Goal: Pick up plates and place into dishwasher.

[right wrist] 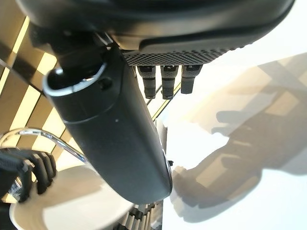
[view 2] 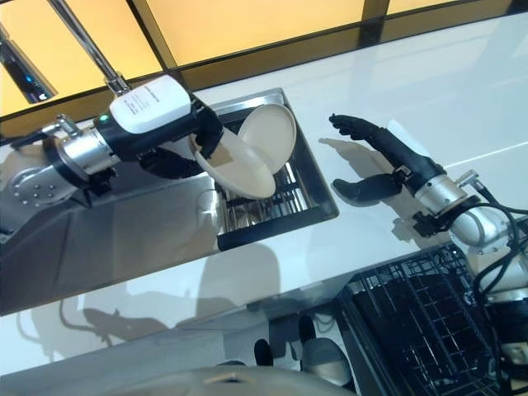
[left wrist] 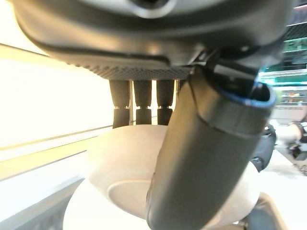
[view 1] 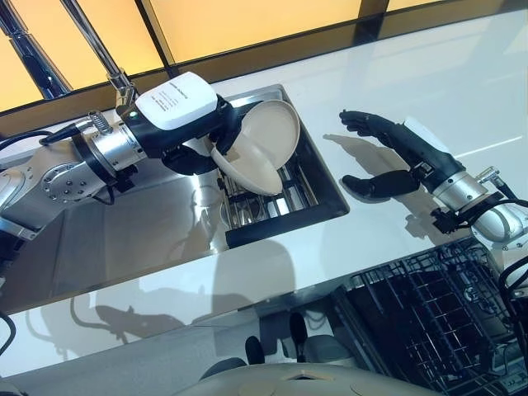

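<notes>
So, early stage. Left hand (view 1: 188,132) is over the sink (view 1: 322,186), fingers (left wrist: 144,98) and thumb clamped on one plate held tilted, clear of the wire rack (view 1: 268,198) in the basin. Looks like two separate plates at an angle to each other, maybe more; can't tell the exact count. In the left wrist view the thumb presses on the held plate's underside, fingers wrap the far rim.

Plates: cream, matte, round, shallow with a raised foot ring. Probably ceramic or melamine; smooth, so I'd guess slippery under a pinch grip at that tilt.

Sink is brushed stainless, rectangular, with a chrome faucet (view 1: 103,51) arching behind the left arm. Table (view 1: 412,74) is glossy white, reflective, hard shadows on it.

Right hand (view 1: 388,157) hovers above the table right of the sink, fingers (view 1: 363,122) straight and thumb spread, holding nothing. It's angled toward the plates, so my guess is a handover comes next.

Dishwasher rack (view 1: 437,322) sits lower right, below table edge: dark wire grid, pulled out, no plates visible in it.

Status: one plate lifted, none placed. Left to do: move it across to the rack and slot it in.
</notes>
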{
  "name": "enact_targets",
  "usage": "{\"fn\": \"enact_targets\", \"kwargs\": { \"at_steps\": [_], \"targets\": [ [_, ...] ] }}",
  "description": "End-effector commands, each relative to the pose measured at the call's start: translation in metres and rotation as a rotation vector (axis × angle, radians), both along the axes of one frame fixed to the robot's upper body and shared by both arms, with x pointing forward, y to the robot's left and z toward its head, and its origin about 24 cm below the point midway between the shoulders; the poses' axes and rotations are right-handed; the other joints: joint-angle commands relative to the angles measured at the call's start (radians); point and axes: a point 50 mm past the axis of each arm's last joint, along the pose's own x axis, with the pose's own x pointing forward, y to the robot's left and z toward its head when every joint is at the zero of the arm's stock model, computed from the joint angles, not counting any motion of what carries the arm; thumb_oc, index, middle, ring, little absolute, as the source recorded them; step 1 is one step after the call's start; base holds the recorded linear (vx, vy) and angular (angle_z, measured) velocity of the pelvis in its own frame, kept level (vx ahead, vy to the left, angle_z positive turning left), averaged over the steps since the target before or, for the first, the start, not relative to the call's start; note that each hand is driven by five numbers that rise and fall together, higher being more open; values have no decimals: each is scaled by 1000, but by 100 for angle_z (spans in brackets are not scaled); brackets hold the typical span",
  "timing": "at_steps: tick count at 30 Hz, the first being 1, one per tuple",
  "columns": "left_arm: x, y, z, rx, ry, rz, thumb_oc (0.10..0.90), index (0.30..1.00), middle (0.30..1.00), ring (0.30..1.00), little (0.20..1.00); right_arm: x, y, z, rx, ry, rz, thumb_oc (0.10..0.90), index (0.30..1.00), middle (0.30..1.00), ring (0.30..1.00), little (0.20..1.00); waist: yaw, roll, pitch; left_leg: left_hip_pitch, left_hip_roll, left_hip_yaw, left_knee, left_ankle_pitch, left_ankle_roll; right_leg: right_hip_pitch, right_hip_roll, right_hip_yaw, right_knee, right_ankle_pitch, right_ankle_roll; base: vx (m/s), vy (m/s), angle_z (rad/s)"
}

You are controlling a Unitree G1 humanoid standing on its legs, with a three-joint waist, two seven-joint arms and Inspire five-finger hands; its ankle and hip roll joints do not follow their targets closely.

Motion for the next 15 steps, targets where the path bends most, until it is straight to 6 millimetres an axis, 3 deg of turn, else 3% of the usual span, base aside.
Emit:
{"fn": "enact_targets", "kwargs": {
  "at_steps": [1,9,15],
  "targets": [
    [-4,7,34,-176,-135,-10,100,300,300,300,200,-14,9,58,10,-321,71,800,900,900,900,900,9,-13,-115,6,-25,3,9,-64,-6,30,-26,-50,86,-121,137,0,0,0],
    [-11,12,44,-238,-210,-4,100,300,300,300,200,-20,6,63,11,-359,67,800,900,900,900,900,7,-18,-124,7,-22,3,7,-64,-7,31,-26,-44,81,-119,138,0,0,0],
    [-15,16,44,-373,-226,-31,100,300,300,300,200,-25,11,66,-42,-490,58,800,900,900,900,900,10,-21,-129,7,-22,-3,8,-63,-6,29,-23,-38,86,-122,136,0,0,0]
  ]
}}
